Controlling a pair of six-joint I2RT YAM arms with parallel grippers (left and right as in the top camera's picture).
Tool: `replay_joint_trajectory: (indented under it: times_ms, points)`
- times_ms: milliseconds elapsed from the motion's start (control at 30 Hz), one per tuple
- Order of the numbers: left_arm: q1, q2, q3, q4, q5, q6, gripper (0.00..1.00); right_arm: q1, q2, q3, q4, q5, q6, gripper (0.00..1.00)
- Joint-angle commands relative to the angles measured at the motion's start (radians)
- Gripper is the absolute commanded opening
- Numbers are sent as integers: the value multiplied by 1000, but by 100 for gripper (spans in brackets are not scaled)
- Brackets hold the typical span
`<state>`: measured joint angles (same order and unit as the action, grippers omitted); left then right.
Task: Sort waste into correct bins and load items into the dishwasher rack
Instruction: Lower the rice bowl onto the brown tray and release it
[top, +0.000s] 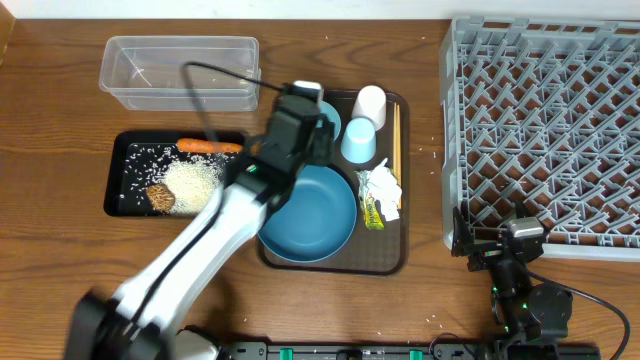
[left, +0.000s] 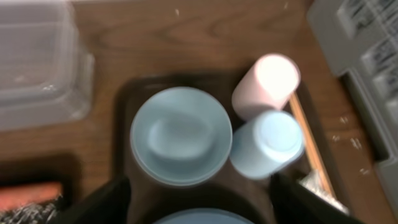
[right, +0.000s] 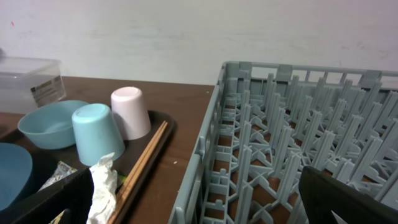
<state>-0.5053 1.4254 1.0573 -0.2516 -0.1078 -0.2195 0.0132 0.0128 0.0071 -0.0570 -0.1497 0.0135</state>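
My left gripper (top: 303, 112) (left: 199, 204) hangs open over the small light blue bowl (left: 180, 135), holding nothing. The bowl sits on the brown tray (top: 392, 255) beside the white cup (top: 370, 102) (left: 267, 84), the light blue cup (top: 360, 140) (left: 267, 144) and the chopsticks (top: 394, 135). The large dark blue dish (top: 312, 212) lies in front of them, with crumpled paper and wrappers (top: 380, 195) to its right. The carrot (top: 208, 146), rice (top: 190, 180) and brown lump (top: 160, 197) lie in the black tray (top: 120, 160). My right gripper (top: 500, 250) (right: 199, 205) stands open at the rack's (top: 550, 120) front left corner.
The clear tub (top: 180, 70) stands behind the black tray, at the back left. Stray rice grains dot the wood between the brown tray and the rack. The rack's wall (right: 205, 155) rises just right of the chopsticks (right: 143, 165).
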Motion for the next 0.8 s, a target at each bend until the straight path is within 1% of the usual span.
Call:
replay_joint_trajectory:
  times_ms: [0, 67, 100, 133, 233, 367, 433, 567, 700, 767]
  points:
    - [2, -131, 19, -114, -9, -6, 83, -14, 1, -2, -3, -5, -11, 99]
    - [2, -202, 18, -195, -8, -13, 90, -14, 1, -2, -3, -5, -11, 99]
    - [2, -236, 18, -232, 5, -35, 97, -14, 1, -2, -3, -5, -11, 99]
    - [2, -261, 18, -262, 35, -60, 98, -14, 1, -2, -3, -5, -11, 99]
    - [2, -323, 18, -325, 201, -150, 98, -14, 0, -2, -3, -5, -11, 99]
    - [2, -323, 18, -331, 344, -189, 98, -14, 1, -2, -3, -5, -11, 99]
    - [-10, -296, 18, -333, 371, -227, 98, -14, 1, -2, -3, -5, -11, 99]
    - [-67, -185, 19, -343, 433, -259, 98, -14, 1, -2, -3, -5, -11, 99]
    - [-123, -19, 45, -352, 464, -277, 98, -14, 1, -2, -3, -5, -11, 99]
    - [-150, 62, 85, -387, 467, -276, 98, -14, 1, -2, -3, -5, -11, 99]
